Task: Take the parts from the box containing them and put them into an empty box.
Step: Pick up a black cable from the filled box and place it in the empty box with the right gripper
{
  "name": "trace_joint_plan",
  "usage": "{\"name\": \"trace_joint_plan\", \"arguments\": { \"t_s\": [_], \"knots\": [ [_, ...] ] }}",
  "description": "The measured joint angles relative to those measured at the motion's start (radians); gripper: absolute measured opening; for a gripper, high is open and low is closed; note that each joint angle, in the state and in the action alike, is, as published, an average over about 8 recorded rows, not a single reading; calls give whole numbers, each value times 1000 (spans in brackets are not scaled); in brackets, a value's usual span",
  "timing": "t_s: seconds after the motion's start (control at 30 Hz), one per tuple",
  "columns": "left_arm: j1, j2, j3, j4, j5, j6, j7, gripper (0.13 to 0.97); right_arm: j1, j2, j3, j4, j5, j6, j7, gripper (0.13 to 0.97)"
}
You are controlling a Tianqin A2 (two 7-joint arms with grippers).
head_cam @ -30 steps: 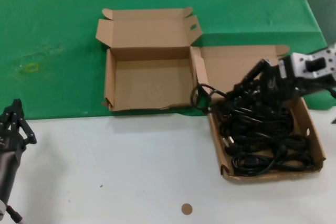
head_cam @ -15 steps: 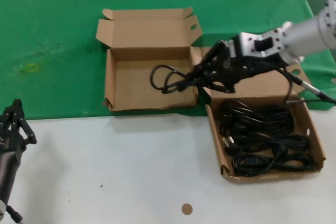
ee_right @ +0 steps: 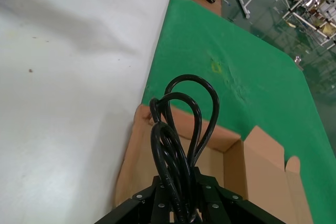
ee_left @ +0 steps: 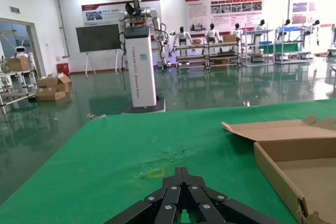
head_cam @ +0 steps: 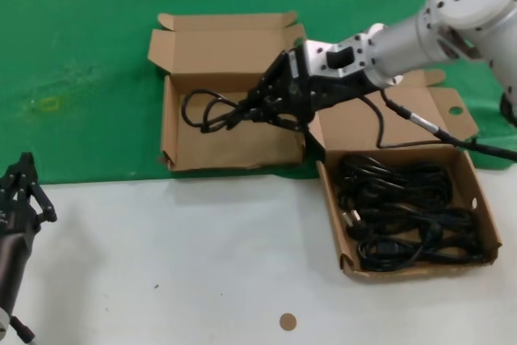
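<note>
Meanwhile, parked low at the near left edge of the white tabletop [head_cam: 202, 264]: the left gripper [head_cam: 24, 191], idle; in the left wrist view [ee_left: 181, 203] linkage seemingly folded together, jaws probably closed on nothing, though tips out of sight.

Nearer right, on the table: the full box [head_cam: 477, 191] with low straight walls, a heap of black cables [head_cam: 404, 216] coiled inside, well short of emptied.

Farther back, on the green cloth [head_cam: 81, 54]: the right gripper [head_cam: 271, 107], a second ago already raised above the coils, half a second ago at the seam between the two boxes, now carried over the empty box [head_cam: 170, 131]. Jaws pinching a carried cable [head_cam: 206, 111], its loops dangling out ahead above the bare cardboard floor, seen close in the right wrist view [ee_right: 181, 129]. A thin dark lead trailing back from the arm over the full box.

Transfer stage evidently reached: lowering and release next, with snagging of the loops on the box wall a fair risk.
</note>
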Motion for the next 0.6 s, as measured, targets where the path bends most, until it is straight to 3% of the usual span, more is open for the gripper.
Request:
{"name": "trace_joint_plan", "arguments": {
  "t_s": [0.6],
  "knots": [
    [0, 0, 0, 0, 0, 0, 0, 144, 20, -74, -16, -88, -34, 90, -47, 212]
  ]
}}
